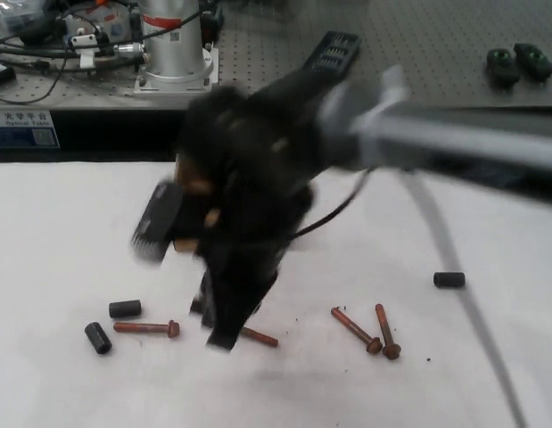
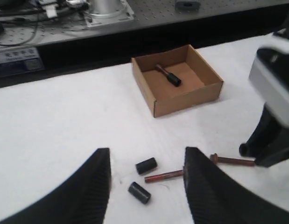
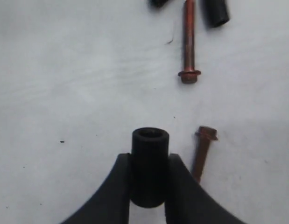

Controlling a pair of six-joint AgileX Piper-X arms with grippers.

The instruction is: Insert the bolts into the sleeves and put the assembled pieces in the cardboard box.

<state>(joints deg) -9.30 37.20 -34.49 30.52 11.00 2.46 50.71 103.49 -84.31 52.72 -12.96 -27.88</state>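
Hold short black cylindrical sleeve (image 3: 150,172) squeezed firm in right gripper (image 3: 150,158) fingers, bore outward, low by desk's (image 1: 61,223) near edge; shut wide-spread empty left gripper (image 2: 146,151) on rusty red flanged metal bolt (image 2: 164,176) lying under it, then feed shank straight in.

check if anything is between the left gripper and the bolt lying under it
Nothing visible does. The left gripper is open over the bolt, which lies on the cloth between its fingers. A black sleeve and a second sleeve lie close beside the bolt's visible end, so a closing grip might catch one.
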